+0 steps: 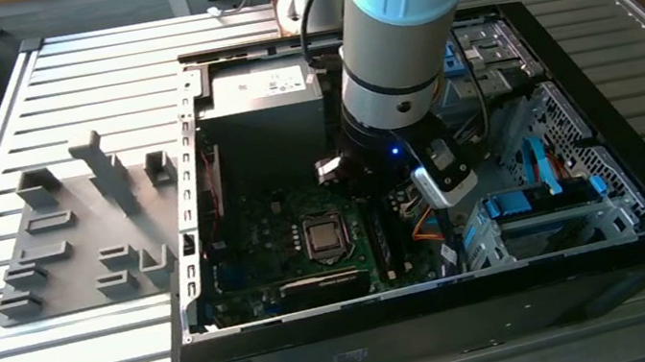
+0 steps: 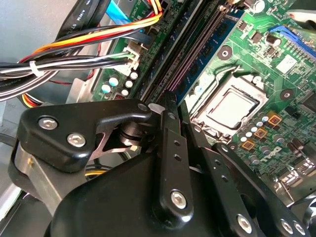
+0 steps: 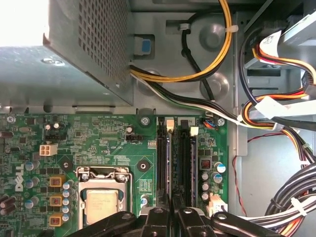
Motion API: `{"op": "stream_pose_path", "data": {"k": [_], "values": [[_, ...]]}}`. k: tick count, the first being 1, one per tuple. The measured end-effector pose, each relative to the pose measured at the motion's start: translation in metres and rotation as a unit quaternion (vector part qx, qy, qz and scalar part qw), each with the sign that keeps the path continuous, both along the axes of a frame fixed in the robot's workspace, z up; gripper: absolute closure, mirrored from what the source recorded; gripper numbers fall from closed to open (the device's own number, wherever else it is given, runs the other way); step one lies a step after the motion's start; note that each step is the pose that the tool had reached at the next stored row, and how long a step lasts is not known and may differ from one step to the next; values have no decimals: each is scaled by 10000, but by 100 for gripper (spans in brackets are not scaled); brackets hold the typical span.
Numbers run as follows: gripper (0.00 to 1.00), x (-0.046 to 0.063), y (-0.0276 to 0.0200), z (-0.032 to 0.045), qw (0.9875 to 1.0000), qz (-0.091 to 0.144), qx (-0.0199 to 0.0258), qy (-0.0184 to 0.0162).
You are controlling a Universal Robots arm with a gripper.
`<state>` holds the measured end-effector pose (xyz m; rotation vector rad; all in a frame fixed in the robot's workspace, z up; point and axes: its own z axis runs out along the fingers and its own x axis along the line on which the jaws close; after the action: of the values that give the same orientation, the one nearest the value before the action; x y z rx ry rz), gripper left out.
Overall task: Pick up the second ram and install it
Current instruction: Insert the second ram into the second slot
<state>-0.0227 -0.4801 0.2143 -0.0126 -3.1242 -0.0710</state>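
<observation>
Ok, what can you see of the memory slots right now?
The memory slots are four long, narrow black plastic channels, side by side on the green motherboard, between the CPU socket and the cable bundle. Two have a pale latch at the end nearer the power supply. The gripper covers their other end. Whether any is filled is unclear.

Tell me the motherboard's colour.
Green, clearest in the first wrist view: the motherboard.
</observation>
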Motion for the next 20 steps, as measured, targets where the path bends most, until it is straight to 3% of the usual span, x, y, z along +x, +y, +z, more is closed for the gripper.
{"op": "stream_pose_path", "data": {"k": [9, 20], "values": [[86, 0, 0, -28, 10000, 0, -1, 0], [86, 2, 0, 7, 10000, 0, 0, 0]]}}
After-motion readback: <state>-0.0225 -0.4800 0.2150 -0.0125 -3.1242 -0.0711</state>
